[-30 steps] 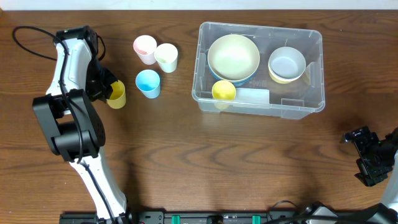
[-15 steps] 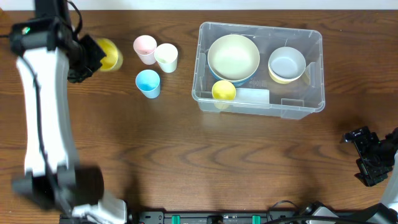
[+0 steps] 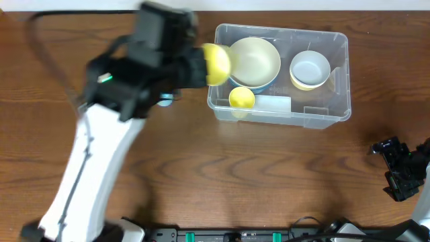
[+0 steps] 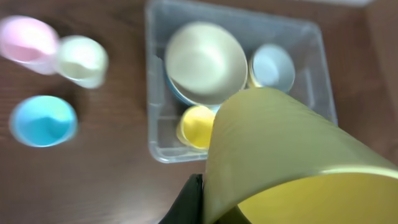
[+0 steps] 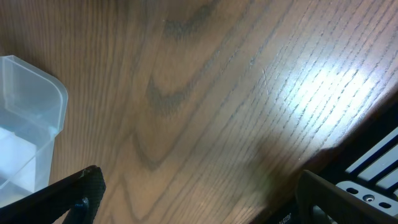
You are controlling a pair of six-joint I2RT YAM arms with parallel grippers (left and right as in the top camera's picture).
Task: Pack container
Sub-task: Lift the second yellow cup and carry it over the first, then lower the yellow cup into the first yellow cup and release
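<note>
Yellow cup [image 3: 216,62], pinched in left gripper [image 3: 199,68], now at container [image 3: 282,28] rim beside bowls [image 3: 252,60]; right gripper [image 3: 398,176] agape.

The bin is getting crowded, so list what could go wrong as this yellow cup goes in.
1. The held yellow cup hangs right at the container's left wall; it may clip the rim and shove it.
2. Free floor is scarce: it could land on the cream bowl or the yellow cup inside and tip over.
3. The left arm shows blurred, likely fast, so a release might toss the cup.
</note>
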